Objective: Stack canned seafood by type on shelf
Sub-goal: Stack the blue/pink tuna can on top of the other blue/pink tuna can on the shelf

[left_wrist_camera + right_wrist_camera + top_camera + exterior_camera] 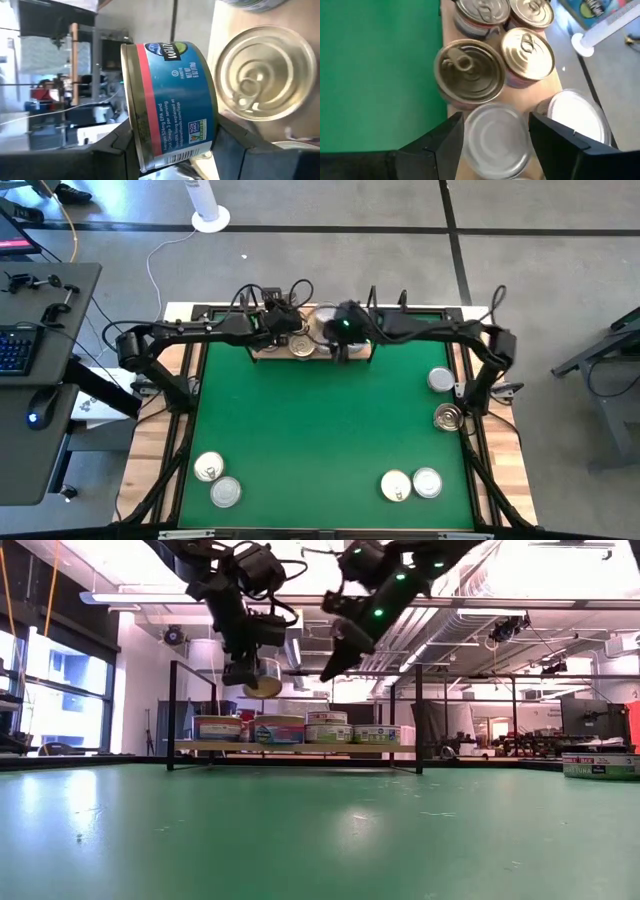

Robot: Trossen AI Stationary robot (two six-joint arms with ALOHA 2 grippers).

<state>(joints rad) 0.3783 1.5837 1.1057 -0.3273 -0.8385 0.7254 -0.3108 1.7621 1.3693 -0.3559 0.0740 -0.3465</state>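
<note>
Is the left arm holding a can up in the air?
Yes, the left arm's fingers grip a blue-labelled can hanging clear above the shelf in the low view.

on the blue-and-red label of the can [172,107] in the left wrist view, "epa" and "omega 3 per serving" can be made out; some other print is too small.

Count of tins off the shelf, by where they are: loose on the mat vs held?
Round metal tins loose on the green mat: 6
Blue-labelled round metal tin in left fingers: 1
Total: 7
</note>
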